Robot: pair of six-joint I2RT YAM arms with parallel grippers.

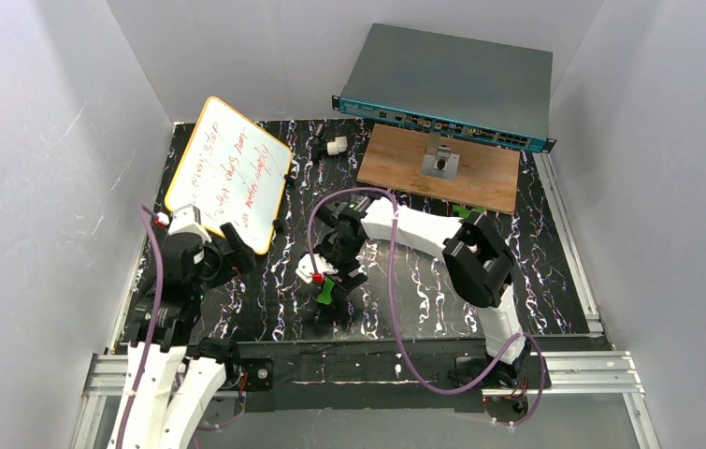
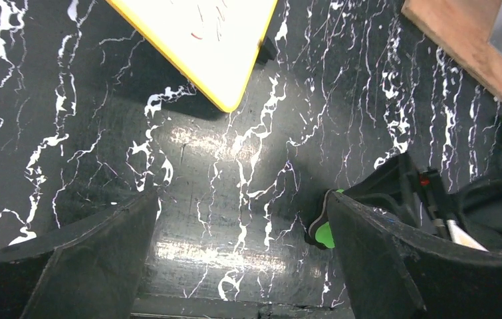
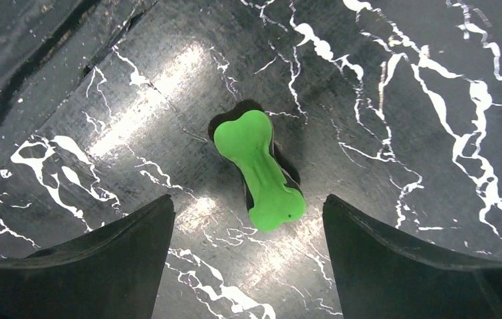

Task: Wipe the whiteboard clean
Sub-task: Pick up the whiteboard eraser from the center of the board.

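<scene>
whiteboard: far left on table, red handwriting across it
left gripper: jaws wide apart, holding nothing, over bare table
right gripper: jaws spread, either side of green bone-shaped eraser, not touching
wooden board: far right

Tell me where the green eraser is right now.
The green eraser lies flat on the black marbled table, near the middle in the top view, directly below the open right gripper and to the right of the whiteboard.
</scene>
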